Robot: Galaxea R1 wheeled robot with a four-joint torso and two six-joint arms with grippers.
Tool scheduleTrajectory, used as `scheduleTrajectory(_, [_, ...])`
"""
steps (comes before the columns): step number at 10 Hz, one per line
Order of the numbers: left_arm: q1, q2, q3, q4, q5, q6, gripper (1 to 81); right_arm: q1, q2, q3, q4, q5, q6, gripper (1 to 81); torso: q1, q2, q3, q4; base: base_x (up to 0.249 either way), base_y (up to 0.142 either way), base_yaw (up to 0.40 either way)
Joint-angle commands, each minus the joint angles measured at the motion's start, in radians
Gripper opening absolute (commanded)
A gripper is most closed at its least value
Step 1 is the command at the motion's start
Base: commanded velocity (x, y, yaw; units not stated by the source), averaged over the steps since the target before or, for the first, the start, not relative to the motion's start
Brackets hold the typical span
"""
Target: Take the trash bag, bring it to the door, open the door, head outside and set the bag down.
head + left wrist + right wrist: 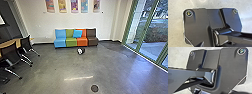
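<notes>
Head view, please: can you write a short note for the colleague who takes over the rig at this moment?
Grippers: I cannot tell if left or right is open, shut or holding something.
Things: a small black-and-white object lies on the floor before the multicoloured couch; possibly the trash bag, too unclear to confirm. Green-framed glass stands at the picture's right; I cannot tell which part is the door.
Done: no step that I can confirm; the robot is indoors.
Left: at least getting outside and putting the bag down.
</notes>
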Motion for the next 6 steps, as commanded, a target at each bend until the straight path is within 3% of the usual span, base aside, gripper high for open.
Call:
scheduleTrajectory(1, [-0.027, -0.001, 0.005, 0.01, 0.048, 0.007, 81.1, 0.018, -0.001, 0.011, -0.003, -0.077, -0.006, 81.1, 0.0, 0.0, 0.0, 0.0, 0.138, 0.0, 0.0])
scheduleTrajectory(6, [-0.027, 0.002, 0.007, 0.01, 0.048, 0.007, 81.1, 0.014, 0.0, 0.011, -0.011, -0.075, -0.006, 81.1, 0.0, 0.0, 0.0, 0.0, 0.184, 0.0, 0.0])
